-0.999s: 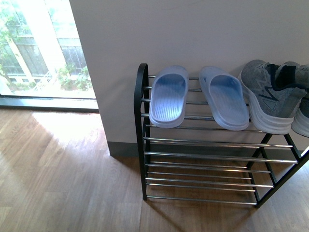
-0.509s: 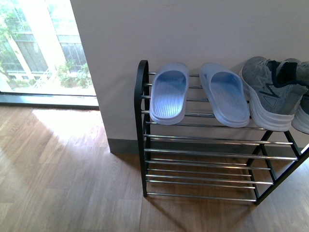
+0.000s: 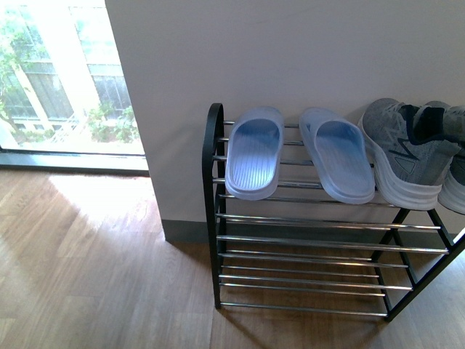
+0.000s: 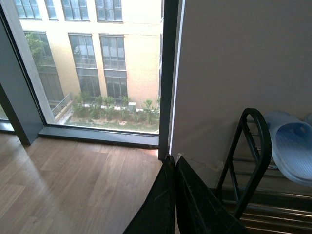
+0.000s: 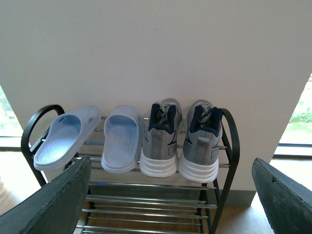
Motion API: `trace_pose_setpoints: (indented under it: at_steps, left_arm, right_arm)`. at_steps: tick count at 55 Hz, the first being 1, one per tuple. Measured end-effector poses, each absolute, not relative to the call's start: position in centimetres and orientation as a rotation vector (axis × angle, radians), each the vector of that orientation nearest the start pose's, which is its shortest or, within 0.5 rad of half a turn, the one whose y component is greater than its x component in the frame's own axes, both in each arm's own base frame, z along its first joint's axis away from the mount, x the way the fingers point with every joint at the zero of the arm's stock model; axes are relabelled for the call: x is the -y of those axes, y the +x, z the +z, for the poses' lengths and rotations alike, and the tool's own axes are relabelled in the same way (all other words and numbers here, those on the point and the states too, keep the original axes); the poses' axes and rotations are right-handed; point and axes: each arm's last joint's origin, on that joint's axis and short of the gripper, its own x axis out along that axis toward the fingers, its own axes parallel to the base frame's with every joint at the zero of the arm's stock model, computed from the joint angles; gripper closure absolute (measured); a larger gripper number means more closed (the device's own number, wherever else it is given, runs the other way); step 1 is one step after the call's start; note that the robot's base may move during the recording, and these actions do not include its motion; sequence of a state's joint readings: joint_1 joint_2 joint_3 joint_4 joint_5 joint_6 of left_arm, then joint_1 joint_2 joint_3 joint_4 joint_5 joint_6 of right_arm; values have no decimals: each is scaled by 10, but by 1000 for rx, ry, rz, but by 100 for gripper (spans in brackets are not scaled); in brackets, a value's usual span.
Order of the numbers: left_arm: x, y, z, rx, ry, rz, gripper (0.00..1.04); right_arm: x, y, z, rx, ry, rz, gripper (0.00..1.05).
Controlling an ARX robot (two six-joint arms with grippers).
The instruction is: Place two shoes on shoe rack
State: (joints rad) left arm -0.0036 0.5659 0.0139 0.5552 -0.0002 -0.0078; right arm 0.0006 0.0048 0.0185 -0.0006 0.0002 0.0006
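both pale blue slides (image 3: 254,154) and both grey sneakers (image 5: 178,141) are sitting on the shoe rack (image 3: 212,189) top tier; since 1 second ago the front view and the left pincer are shifting slightly. left pincer (image 4: 174,168) clenched, right pincer (image 5: 170,195) released, both empty; task looking finished.

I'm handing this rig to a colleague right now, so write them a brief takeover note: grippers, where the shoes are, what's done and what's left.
Left gripper: fingers together, holding nothing, off the rack's end by the window.
Right gripper: open and empty, facing the rack from in front.
Both pale blue slides lie on the top tier of the shoe rack, toes to the wall.
Both grey sneakers stand beside them on the same tier, heels outward.
Done: all the shoes in view are on the rack.
Left: nothing obvious; probably just back the arms away.
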Motion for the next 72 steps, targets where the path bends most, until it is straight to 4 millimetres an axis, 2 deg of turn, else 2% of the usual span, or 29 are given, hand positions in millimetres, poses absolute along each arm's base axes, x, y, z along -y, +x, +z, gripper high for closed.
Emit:
trace_pose_setpoints:
  at_steps: [32, 50, 58, 67, 72]
  left_arm:
    - [0, 113, 171, 16, -8, -4, 104]
    - [0, 108, 171, 15, -8, -3, 104]
    - [0, 99, 167, -6, -8, -4, 104]
    - [0, 98, 167, -3, -8, -3, 103]
    - [0, 98, 167, -2, -8, -3, 87]
  right_arm:
    - [0, 97, 169, 13, 1, 0, 9]
    - [0, 97, 169, 13, 1, 0, 9]
    - [0, 97, 169, 13, 1, 0, 9]
    - [0, 97, 169, 13, 1, 0, 9]
    - [0, 97, 169, 14, 1, 1, 9]
